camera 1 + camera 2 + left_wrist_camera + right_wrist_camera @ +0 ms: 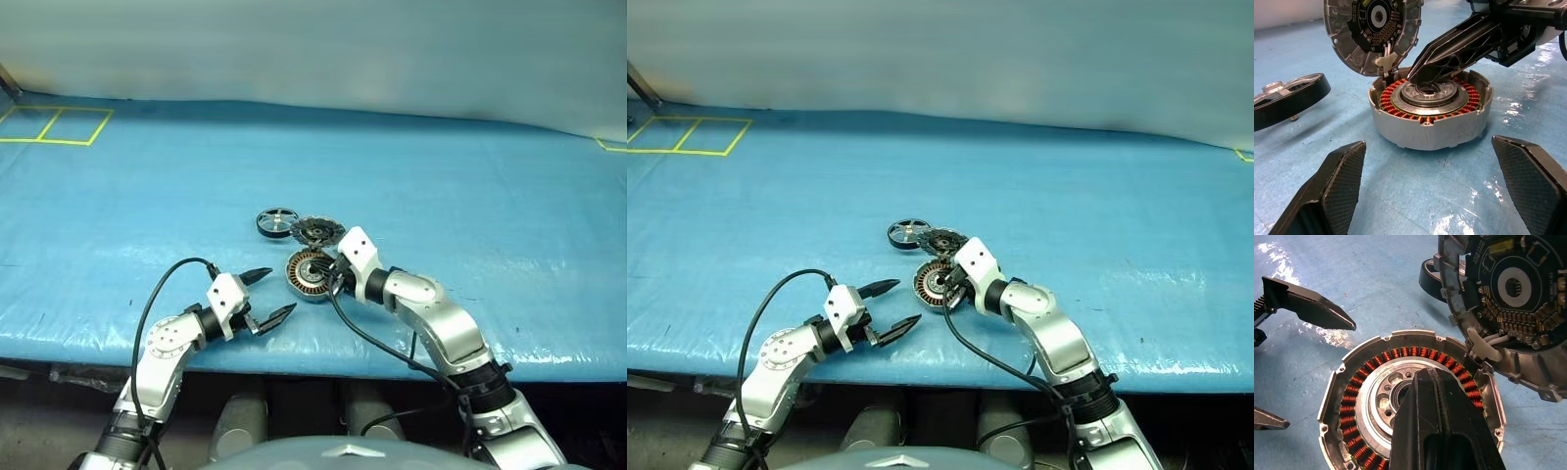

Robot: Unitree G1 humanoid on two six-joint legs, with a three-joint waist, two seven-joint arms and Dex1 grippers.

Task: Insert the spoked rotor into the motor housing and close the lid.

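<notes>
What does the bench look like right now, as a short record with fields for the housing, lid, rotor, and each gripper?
motor housing: open on the blue table, copper windings showing around the silver hub
lid: swung up, joined at the housing's edge, segmented inner face showing
spoked rotor: lying on the table beyond the lid, not yet inserted
left gripper: open, empty, near side of the housing
right gripper: shut, empty, tips over the housing's centre hub
</notes>
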